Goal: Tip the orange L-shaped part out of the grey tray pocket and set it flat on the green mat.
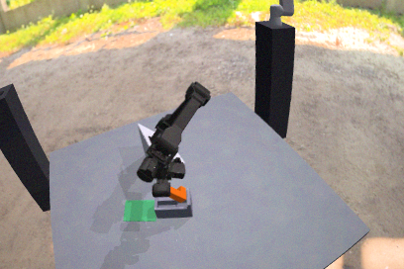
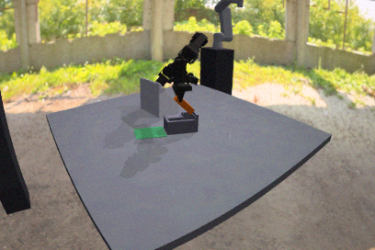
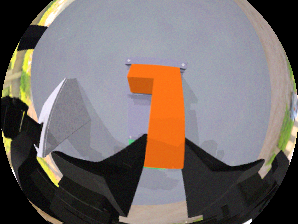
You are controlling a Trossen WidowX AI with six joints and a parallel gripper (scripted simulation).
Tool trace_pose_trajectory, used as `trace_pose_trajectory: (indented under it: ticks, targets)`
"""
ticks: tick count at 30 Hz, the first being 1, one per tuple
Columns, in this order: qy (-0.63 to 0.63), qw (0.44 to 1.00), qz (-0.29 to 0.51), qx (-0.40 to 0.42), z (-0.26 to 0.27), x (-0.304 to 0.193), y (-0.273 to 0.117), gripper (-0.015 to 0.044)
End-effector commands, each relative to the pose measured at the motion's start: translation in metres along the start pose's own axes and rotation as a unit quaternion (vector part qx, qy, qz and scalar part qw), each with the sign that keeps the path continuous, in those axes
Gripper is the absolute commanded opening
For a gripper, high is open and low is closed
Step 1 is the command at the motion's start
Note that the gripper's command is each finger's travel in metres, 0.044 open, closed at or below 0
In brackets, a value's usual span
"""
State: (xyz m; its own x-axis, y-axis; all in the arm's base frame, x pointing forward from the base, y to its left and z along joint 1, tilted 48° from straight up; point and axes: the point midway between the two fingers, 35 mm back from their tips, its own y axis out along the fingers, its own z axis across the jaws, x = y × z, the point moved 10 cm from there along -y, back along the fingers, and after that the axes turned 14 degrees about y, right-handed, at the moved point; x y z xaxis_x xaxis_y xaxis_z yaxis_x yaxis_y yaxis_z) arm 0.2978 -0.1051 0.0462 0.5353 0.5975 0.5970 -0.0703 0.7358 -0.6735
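Observation:
The orange L-shaped part (image 1: 179,194) (image 2: 185,106) (image 3: 167,115) is tilted in the air over the grey tray (image 1: 174,213) (image 2: 181,126) (image 3: 155,62). My gripper (image 1: 168,192) (image 2: 179,98) (image 3: 164,139) is shut on its raised straight end. The L-shaped end hangs lower, over the tray's right end in the top and exterior views. Whether it touches the tray wall is too small to tell. The pocket is partly visible below the part. The green mat (image 1: 140,211) (image 2: 149,132) (image 3: 132,142) lies flat against the tray's left side in the top and exterior views, with nothing on it.
A pale upright panel (image 1: 146,137) (image 2: 150,97) (image 3: 70,115) stands on the table behind the tray, to the left of the arm in the exterior view. Black pillars (image 1: 274,74) (image 2: 217,69) stand beyond the table edges. The arm reaches over the tray from behind.

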Motion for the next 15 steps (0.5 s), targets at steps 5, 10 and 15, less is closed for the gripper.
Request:
trace_pose_trajectory:
  ticks: [5, 10, 15]
  targets:
    - [0.0, 1.0, 0.003, -0.001, -0.005, -0.033, 0.0, 0.0]
    - [0.0, 1.0, 0.004, -0.001, -0.009, -0.057, 0.0, 0.0]
    - [0.0, 1.0, 0.004, -0.001, -0.013, -0.083, 0.0, 0.0]
